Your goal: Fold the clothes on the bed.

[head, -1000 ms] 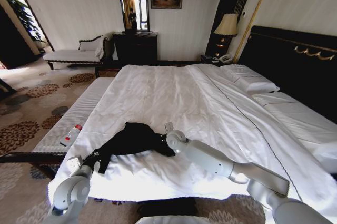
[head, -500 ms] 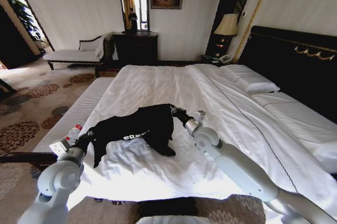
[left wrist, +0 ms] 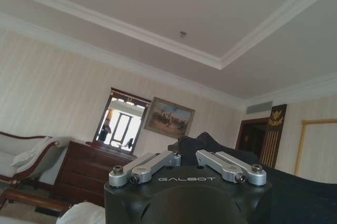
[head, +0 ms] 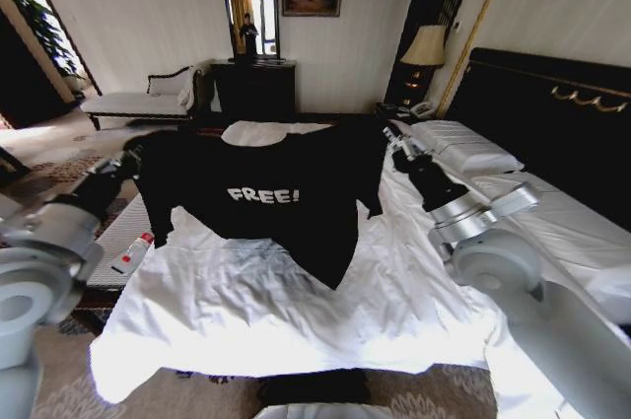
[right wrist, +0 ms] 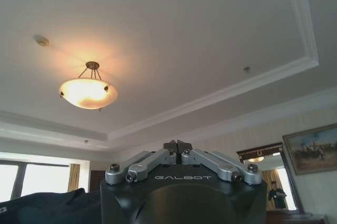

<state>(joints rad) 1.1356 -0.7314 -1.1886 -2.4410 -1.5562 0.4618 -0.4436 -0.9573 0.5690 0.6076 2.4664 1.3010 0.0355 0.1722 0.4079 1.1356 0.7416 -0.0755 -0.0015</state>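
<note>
Black T-shirt (head: 281, 197) hangs spread above the bed (head: 296, 311). Left end effector (head: 131, 151) pinches its nine o'clock shoulder. Right end effector (head: 390, 135) pinches the three o'clock one.

light: bright, ceiling lamp (right wrist: 88, 91) glowing — daylight at left | edges: wide-angle bowed

Black T-shirt (head: 271, 197) spread aloft over bed (head: 296, 311)

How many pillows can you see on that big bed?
2 that I can make out: one pillow by the dark headboard, near the lamp, and a second pillow beside it, closer to the robot. The raised T-shirt may hide others.
</note>
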